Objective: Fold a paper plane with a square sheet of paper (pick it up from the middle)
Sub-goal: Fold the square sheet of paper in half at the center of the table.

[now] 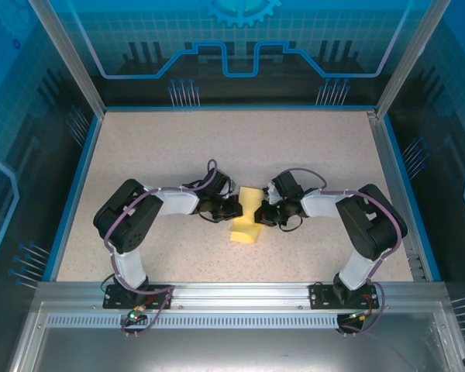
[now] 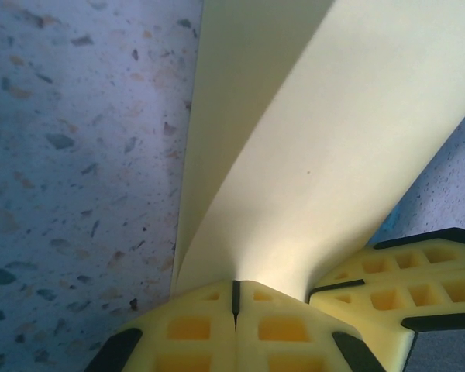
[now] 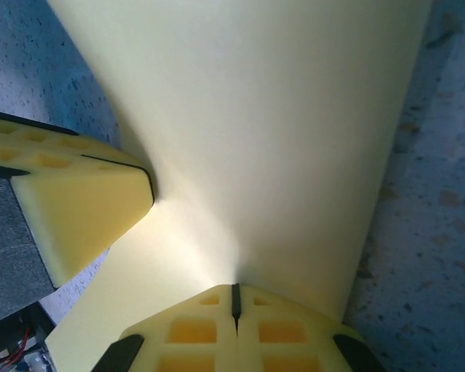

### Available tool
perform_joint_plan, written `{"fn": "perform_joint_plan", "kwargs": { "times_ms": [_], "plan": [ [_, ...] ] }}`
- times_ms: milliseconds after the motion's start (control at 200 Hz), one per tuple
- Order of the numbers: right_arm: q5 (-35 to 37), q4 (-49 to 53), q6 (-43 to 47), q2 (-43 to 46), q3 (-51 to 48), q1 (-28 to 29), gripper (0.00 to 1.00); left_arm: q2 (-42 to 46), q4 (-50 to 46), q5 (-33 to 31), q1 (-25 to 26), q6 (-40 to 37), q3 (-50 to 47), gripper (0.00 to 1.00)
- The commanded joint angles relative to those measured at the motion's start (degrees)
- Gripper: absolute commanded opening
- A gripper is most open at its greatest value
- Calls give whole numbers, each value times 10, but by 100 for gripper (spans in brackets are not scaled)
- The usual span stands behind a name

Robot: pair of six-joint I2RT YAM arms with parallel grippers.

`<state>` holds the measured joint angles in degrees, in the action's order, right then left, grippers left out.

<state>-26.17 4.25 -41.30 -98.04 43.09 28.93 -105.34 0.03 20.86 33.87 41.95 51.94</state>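
Table [image 1: 139,155]: sheet of paper [image 1: 246,229] sat at its centre, raised and bowed between the arms. The sheet looked light, limp and easily creased, best pinched mid-sheet. Left gripper [image 2: 235,298] and right gripper [image 3: 235,301] were both clenched on it.

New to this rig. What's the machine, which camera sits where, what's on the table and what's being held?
Two robot arms are bolted at the near edge of a speckled table. The top view looks down from above and behind them. The other two views come from a camera on each wrist, looking along that arm's own yellow fingers. Between the arms is a pale-yellow sheet, bent. The left gripper and right gripper meet at it from opposite sides, and each is shut on it.
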Motion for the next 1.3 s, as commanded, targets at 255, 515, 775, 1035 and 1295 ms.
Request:
{"fn": "perform_joint_plan", "kwargs": {
  "times_ms": [255,515,775,1035,1295],
  "plan": [
    [11,-14,10,81,-29,24,4,-28,-55,-37,4,-17,-11,0],
    [17,-26,2,43,-49,39,4,-29,-55,-38,4,-18,-10,0],
    [20,-47,5,44,-88,39,3,-29,-58,-40,4,-20,-9,0],
    [-3,-61,0,129,-97,52,7,-29,-57,-40,3,-20,-9,0],
    [-3,-85,-8,91,-117,69,7,-30,-58,-39,4,-20,-8,0]
  ]
}}
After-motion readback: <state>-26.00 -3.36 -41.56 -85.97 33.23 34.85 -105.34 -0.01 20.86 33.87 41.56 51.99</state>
